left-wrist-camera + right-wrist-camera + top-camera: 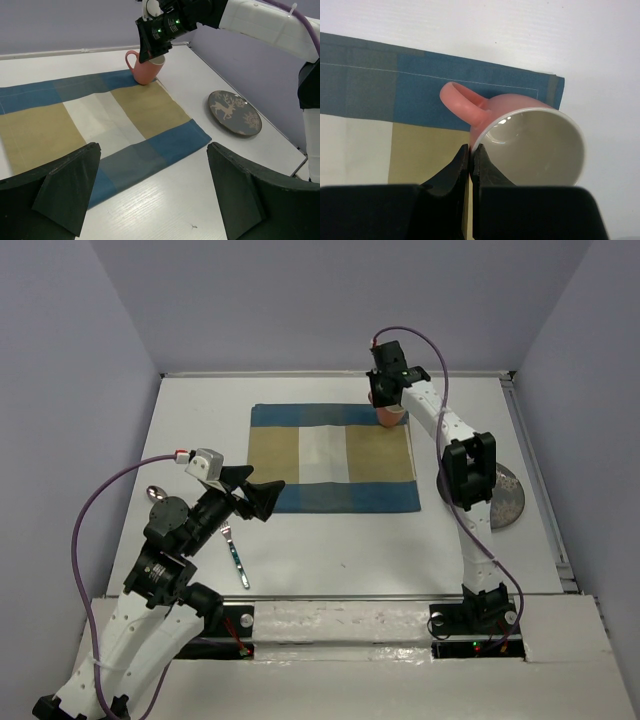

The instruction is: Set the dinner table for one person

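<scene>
Right gripper [470,155] is clamped on the pink mug [535,145] rim at the mat [330,470] far-right corner. I have the left gripper [256,490] wide open and empty over its near-left corner. On the dinner table [340,550], plate [512,495] right of the mat, fork [236,558] and spoon [155,492] left: unplaced, I judge.

Plain pale purple walls [330,300] stand on three sides of the big flat white dinner table [340,550]. They meet it along its far edge and both side edges. Soft, even light leaves only faint shadows.
</scene>
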`<state>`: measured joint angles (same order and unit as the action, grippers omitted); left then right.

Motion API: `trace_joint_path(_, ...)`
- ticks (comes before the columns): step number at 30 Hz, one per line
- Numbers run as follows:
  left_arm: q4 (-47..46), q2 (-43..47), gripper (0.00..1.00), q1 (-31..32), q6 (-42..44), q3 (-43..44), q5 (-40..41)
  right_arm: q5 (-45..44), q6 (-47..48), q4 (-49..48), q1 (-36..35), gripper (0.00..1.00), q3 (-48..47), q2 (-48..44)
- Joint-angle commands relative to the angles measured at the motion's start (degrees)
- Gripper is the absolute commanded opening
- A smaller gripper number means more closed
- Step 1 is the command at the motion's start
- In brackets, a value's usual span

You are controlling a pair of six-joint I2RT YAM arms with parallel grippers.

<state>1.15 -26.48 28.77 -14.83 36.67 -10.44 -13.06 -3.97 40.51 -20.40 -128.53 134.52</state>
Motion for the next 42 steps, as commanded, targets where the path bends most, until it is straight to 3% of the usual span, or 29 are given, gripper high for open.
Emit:
trace_joint_path(1, -1.6, 0.4, 0.99, 0.0, 0.9, 1.6, 0.1, 0.1, 1.7, -2.8, 1.0, 0.00, -4.3, -1.3)
trace_joint_path(30, -1.8, 0.1, 0.99, -0.6, 0.8, 1.4, -0.1, 0.1, 3.3, 0.6, 1.0, 0.01, -6.1, 0.3)
trace_joint_path(35, -1.8, 0.2, 0.99, -0.6, 0.8, 1.4, -0.1, -0.5, 3.1, 0.6, 1.0, 0.18, -6.6, 0.0)
trace_joint_path(38, -1.9, 0.1, 0.99, -0.6, 0.8, 1.3, -0.1, -2.5, 1.7, 0.7, 1.0, 0.43, -6.6, -1.9)
trace_joint_path(42, -1.9, 0.0, 0.99, -0.7, 0.7, 1.3, -0.3, -3.5, -2.8, 0.4, 1.0, 0.52, -4.8, -6.1)
